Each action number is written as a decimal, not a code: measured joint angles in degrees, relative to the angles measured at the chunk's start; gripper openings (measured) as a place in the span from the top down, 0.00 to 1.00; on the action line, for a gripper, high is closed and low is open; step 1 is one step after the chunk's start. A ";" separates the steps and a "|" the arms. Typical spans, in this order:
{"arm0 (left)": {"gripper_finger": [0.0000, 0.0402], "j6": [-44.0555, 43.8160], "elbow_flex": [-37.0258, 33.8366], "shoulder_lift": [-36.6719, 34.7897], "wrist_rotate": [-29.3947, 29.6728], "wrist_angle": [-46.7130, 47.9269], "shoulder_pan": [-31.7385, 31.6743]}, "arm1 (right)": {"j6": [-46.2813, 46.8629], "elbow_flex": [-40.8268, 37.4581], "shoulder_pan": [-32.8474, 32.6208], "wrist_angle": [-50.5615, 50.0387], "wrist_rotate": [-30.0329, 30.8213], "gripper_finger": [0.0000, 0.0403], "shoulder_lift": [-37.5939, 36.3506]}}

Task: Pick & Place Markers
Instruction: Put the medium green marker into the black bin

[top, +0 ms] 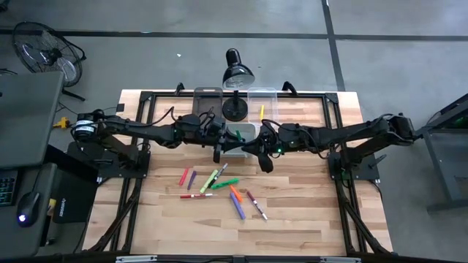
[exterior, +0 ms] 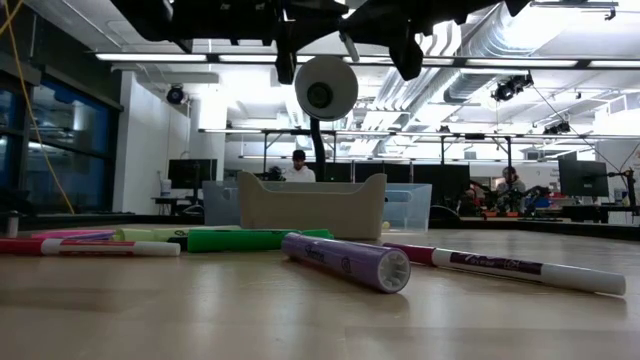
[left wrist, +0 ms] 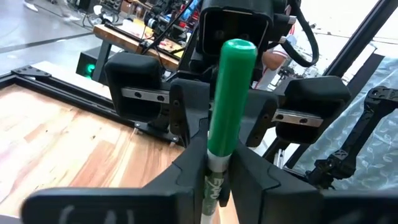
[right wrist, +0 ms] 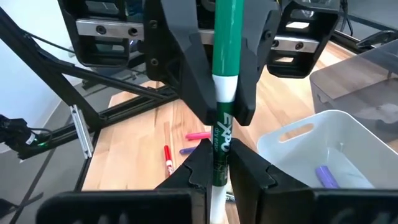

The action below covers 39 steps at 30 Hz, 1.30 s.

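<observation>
Both grippers meet above the middle of the table, over a white bin [top: 247, 134]. A green-capped marker [left wrist: 229, 99] with a white barrel stands between them, and each gripper is shut on it. The left gripper [left wrist: 214, 180] comes from the table's left and the right gripper [right wrist: 221, 165] from the right. Several other markers lie flat on the wood nearer me: pink [top: 184, 176], purple [top: 192, 179], yellow-green [top: 209, 181], green [top: 228, 181], red [top: 196, 195], orange [top: 235, 193]. The low view shows a purple marker [exterior: 345, 262] lying close by. My left gripper pinches the marker's printed barrel [left wrist: 213, 186] just below the cap between its two fingers, lying across the marker. The cap end [left wrist: 236, 56] sticks out past the fingers, lifted clear of the table. My right gripper pinches the green printed label [right wrist: 221, 140] on the barrel between its two fingers, coming from the opposite side and across the marker. The left fingers [right wrist: 199, 81] close on the white band beside the cap, right next to mine.
The white bin [right wrist: 323, 143] holds a purple marker [right wrist: 326, 176]. Two clear bins [top: 208, 98] [top: 270, 93] sit at the far edge, one with a yellow marker [top: 262, 112]. A black desk lamp [top: 238, 69] stands between them. Bare wood lies near the front edge.
</observation>
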State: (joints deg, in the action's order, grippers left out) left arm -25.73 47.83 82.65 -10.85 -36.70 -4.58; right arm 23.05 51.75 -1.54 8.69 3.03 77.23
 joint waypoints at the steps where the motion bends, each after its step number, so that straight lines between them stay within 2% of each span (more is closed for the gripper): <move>1: 0.89 0.04 0.00 0.00 0.00 0.01 0.00 | 0.04 0.00 0.00 -0.01 0.00 0.92 0.00; 6: 0.91 0.04 0.00 -0.02 0.04 0.06 0.00 | 0.04 0.00 0.02 0.06 0.02 0.93 0.00; 11: 0.91 -0.03 0.00 -0.02 0.04 0.08 0.00 | -0.05 0.00 0.02 0.11 0.02 0.90 0.00; 19: 0.91 -0.25 0.00 -0.02 -0.23 0.08 0.04 | -0.16 0.00 0.05 0.13 -0.48 0.82 0.00; 26: 0.91 -0.23 0.00 -0.02 -0.37 0.33 0.09 | 0.27 0.01 0.09 -0.67 0.08 0.70 0.00; 33: 0.91 0.19 -0.04 -0.04 -0.13 1.39 -0.62 | 1.07 0.01 1.62 -8.81 1.39 0.59 -3.39; 39: 0.91 0.24 -0.04 -2.92 0.02 7.77 -3.49 | 1.50 0.02 3.25 -17.75 4.76 0.57 -9.65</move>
State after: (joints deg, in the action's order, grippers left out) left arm -25.49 47.79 79.73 -10.83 -28.93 -8.07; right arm 24.55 51.77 1.71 -9.07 7.79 67.59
